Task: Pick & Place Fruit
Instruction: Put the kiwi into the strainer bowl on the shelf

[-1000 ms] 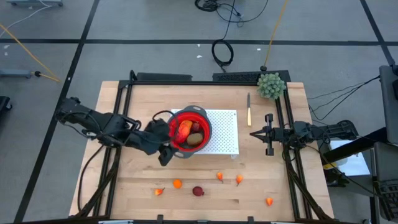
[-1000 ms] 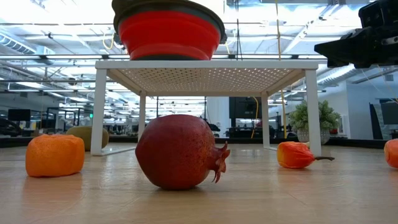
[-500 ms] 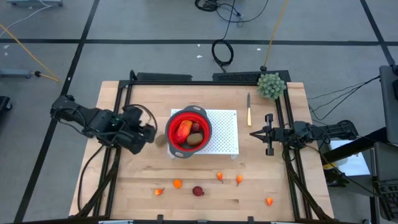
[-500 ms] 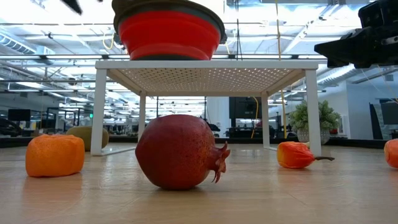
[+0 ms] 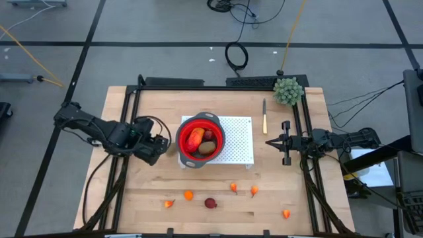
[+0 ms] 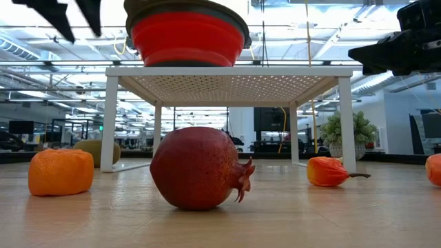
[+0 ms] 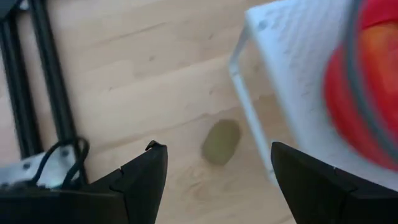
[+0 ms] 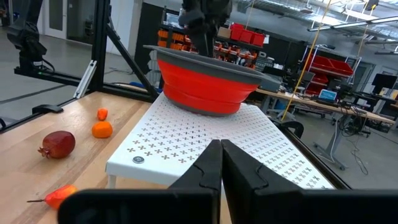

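Left gripper [image 5: 160, 143], fingers [image 7: 144, 180] spread wide and empty, hovering above a dull olive-brown kiwi-like oval [image 7: 221, 142] on the wood just beside the leg of the white perforated metal stand [image 5: 239, 141]. On that stand, a red collapsible bowl with grey rim [image 5: 200, 139], holding a red-orange oblong [image 5: 195, 137], a dark red ball and a brown oval. In front of the stand, on the light wooden table [image 5: 132, 198]: a dark red pomegranate with a pointed crown [image 6: 198, 167], an orange rounded block [image 6: 60, 171], small orange stemmed bits [image 5: 234, 188]. Right gripper [image 5: 269, 141] pressed shut, empty, level with the stand on its far side from the left gripper.
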